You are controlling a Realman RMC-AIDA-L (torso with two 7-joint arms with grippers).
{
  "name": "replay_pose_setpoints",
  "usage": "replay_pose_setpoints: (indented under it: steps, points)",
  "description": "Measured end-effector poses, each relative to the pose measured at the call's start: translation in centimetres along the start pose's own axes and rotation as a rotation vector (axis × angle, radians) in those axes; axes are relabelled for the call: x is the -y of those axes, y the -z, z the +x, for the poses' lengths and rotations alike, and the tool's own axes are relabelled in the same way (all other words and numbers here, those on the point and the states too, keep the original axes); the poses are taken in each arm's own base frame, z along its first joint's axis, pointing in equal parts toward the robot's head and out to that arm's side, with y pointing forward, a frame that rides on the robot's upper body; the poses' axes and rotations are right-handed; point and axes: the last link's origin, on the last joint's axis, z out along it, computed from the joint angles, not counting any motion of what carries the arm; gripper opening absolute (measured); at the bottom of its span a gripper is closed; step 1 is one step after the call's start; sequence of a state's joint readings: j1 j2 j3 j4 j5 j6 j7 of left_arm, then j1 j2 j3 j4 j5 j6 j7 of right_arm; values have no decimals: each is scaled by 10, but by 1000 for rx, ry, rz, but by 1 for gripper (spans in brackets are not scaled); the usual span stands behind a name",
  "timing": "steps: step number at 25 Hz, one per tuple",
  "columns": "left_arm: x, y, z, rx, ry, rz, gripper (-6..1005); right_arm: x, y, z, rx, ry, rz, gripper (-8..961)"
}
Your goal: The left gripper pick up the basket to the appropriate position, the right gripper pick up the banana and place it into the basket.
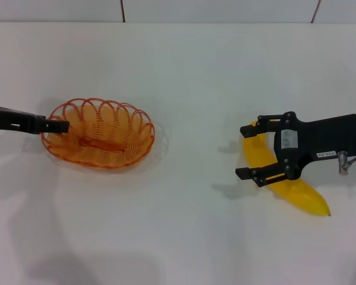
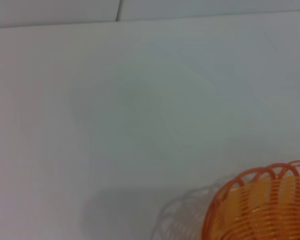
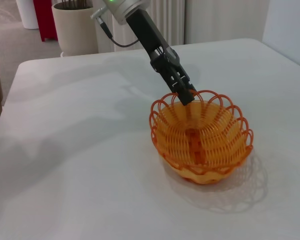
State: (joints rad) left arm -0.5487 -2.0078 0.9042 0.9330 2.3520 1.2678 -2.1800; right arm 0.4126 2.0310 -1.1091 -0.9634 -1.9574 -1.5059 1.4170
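Observation:
The orange wire basket sits on the white table at the left, and nothing lies in it. My left gripper reaches in from the left and is part open at the basket's left rim; the right wrist view shows it at the rim of the basket. A part of the basket shows in the left wrist view. The yellow banana lies on the table at the right. My right gripper is open just above it, with one finger on each side of its upper end.
The white table spreads wide between the basket and the banana. Its far edge meets a tiled wall. In the right wrist view a pale planter and a red object stand on the floor beyond the table.

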Motion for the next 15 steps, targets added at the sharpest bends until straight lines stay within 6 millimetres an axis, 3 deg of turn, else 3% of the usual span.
replay_pose_setpoints:
  steps: [15]
  points:
    - [-4, -11, -3, 19, -19, -9, 667, 0, -2, 0, 1, -7, -6, 890]
